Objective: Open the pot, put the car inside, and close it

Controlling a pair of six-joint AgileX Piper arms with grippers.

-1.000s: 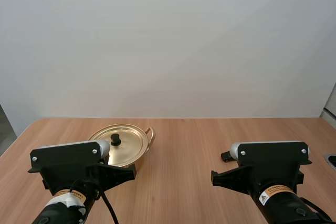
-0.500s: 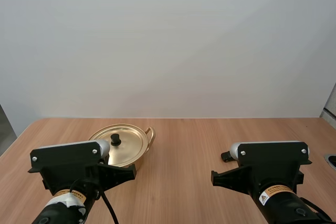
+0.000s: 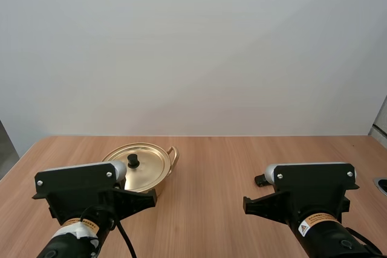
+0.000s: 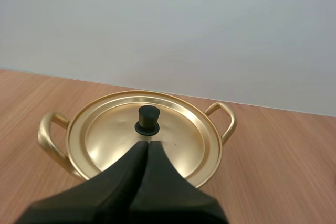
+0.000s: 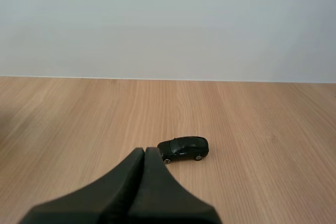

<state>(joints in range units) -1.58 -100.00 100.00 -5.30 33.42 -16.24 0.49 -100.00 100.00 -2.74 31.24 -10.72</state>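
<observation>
**Pot (image 4: 44, 137) lidded, toy car (image 5: 184, 149) out on the table (image 3: 211, 161), both grippers closed on nothing**

High view: The gold-coloured pot stands on the left half of the wooden table, just beyond the left arm. Its lid (image 3: 151, 167) lies flat and centred on the rim, with the black knob (image 3: 132, 161) upright in the middle. One loop handle sticks out on the pot's right side. The lid hides the inside, so I cannot tell what the pot holds. Over on the right, a small dark sliver of the car pokes out past the right arm's housing, well apart from the pot.

Left wrist view: This view shows what the high view cuts off: both loop handles, one on each side of the pot, and the whole round lid seated evenly inside the rim. The left gripper (image 4: 147, 145) has its two black fingers pressed together into one wedge, holding nothing. Its tip is over the near part of the lid, just short of the knob.

Right wrist view: Here the car is whole: a small black toy car on its wheels, side-on, resting on bare wood. The right gripper (image 5: 145, 151) is likewise pressed together and empty. Its tip is just to the near left of the car; whether they touch I cannot tell.
</observation>
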